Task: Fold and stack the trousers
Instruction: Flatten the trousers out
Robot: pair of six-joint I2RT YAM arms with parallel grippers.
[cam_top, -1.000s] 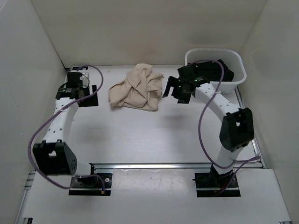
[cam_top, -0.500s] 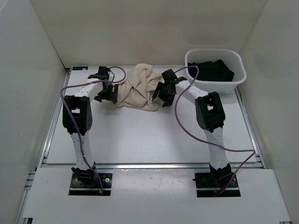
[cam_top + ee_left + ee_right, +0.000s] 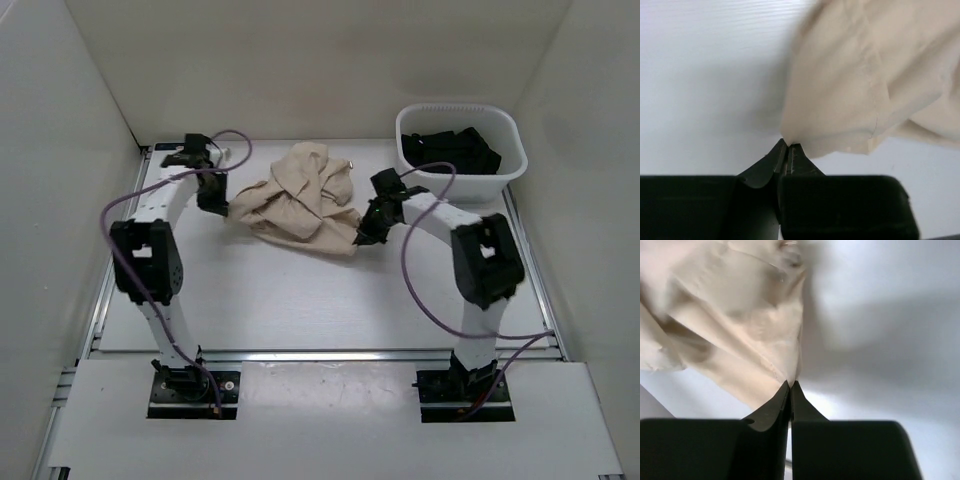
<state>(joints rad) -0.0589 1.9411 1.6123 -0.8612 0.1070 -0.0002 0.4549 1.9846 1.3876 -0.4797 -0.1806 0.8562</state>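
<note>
Both pincers (image 3: 786, 148) (image 3: 790, 384), open earlier, now clamp trousers (image 3: 300, 200).

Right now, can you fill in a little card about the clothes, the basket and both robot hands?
Clothes: crumpled beige cotton trousers, unfolded, in a heap
Left gripper: shut, pinching the trousers' left edge
Right gripper: shut, pinching their right edge
White plastic basket: far right corner, holds a black garment
Folding: not yet done
</note>
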